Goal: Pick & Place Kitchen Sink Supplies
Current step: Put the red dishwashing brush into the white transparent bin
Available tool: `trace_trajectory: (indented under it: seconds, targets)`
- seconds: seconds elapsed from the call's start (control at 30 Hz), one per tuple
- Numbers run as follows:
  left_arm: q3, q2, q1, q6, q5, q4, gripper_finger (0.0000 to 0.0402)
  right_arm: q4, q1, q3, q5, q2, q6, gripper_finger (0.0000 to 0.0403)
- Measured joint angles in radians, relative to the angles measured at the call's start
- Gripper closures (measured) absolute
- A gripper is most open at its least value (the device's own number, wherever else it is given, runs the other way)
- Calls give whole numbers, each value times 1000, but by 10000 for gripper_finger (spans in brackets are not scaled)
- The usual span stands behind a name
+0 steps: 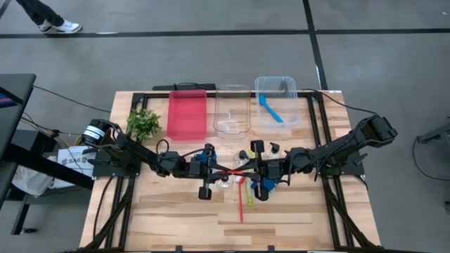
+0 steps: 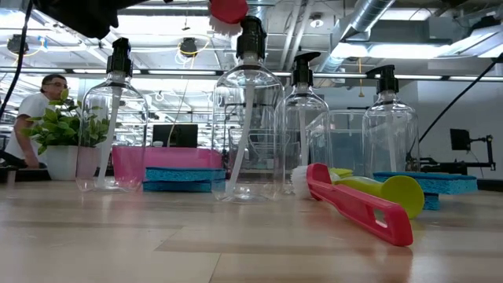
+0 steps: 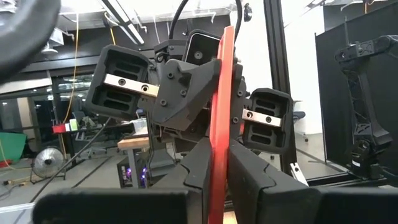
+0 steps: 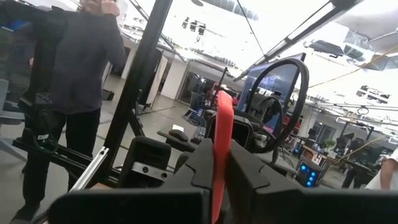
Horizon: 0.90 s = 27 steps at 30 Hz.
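Left pincer (image 3: 219, 154): closed on the red brush (image 3: 222, 93), the flat handle pinched between the two dark fingers (image 3: 249, 180). Right pincer (image 4: 222, 154): closed on the same handle from the opposite side. I see the two facing each other, close together, above the middle of the tabletop (image 1: 169, 225). The brush bridges the gap, clear of the wood.

Handling, my read: thin plastic strip, very light, stiff along its length but likely to flex or twist if the two arms pull out of line. Smooth faces, so it could slip or swivel in a narrow pinch. Best hold is across the flat faces, which both pincers have. Not fragile; dropping it is the main risk.

Axis: in the high view the handle runs roughly level from the left arm to the right, nearly in line with both wrists. I cannot tell which end carries the bristles.

Outward: a second red brush (image 1: 241, 202) and a yellow-green brush (image 2: 385, 191) lie on the tabletop just below the right pincer, beside a blue sponge (image 1: 264, 188). Pump bottles (image 2: 249, 118) stand around the centre. Further back, the red tray (image 1: 187, 114) and two clear bins (image 1: 233, 111); one holds a blue brush (image 1: 271, 109). Plant (image 1: 143, 124) at the left.
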Motion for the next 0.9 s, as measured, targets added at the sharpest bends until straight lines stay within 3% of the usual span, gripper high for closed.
trace_trajectory:
  seconds: [0.53,0.9]
  targets:
    - [-5,-77,-36,-21,3,-76,291,-10,0,22,-30,0,-9,392]
    - [-58,-187,-119,123,-21,-123,250,-52,-2,49,-13,-3,-28,392]
